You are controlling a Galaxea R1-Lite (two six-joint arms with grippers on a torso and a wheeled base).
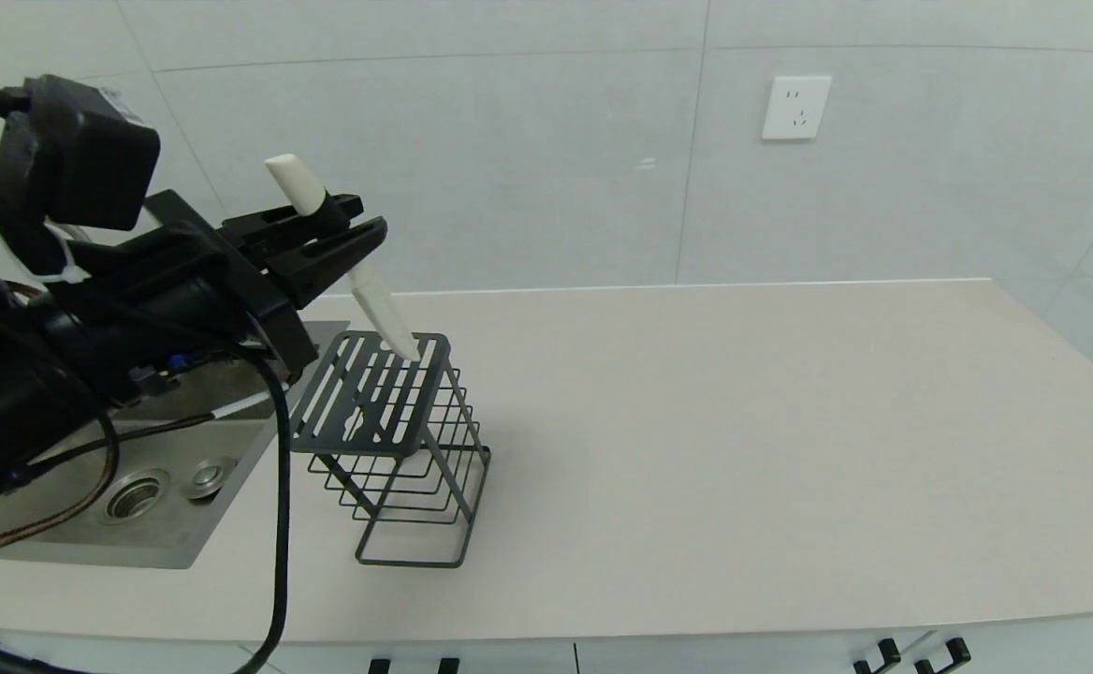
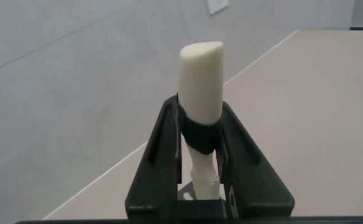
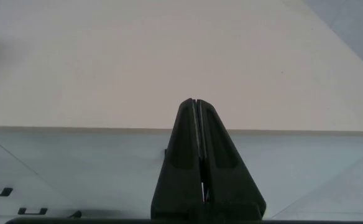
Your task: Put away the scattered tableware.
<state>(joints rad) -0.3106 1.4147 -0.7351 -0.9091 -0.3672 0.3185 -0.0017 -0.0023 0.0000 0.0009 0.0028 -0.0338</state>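
- One sink (image 1: 149, 534) is set into the worktop's (image 1: 743, 421) left end.
- Left gripper (image 1: 360, 230) is clamped on a tilted white utensil (image 1: 384, 316), whose lower tip is at the slotted top of the wire rack (image 1: 364, 404) just beside the sink.
- Right gripper (image 3: 196, 103), fingers pressed together, hangs near the worktop's front edge.

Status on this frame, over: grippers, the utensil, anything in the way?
Left gripper shut on white utensil, tilted, lower tip at the slotted rack top. Right gripper shut, empty, over the counter edge. No obstruction seen at the rack.
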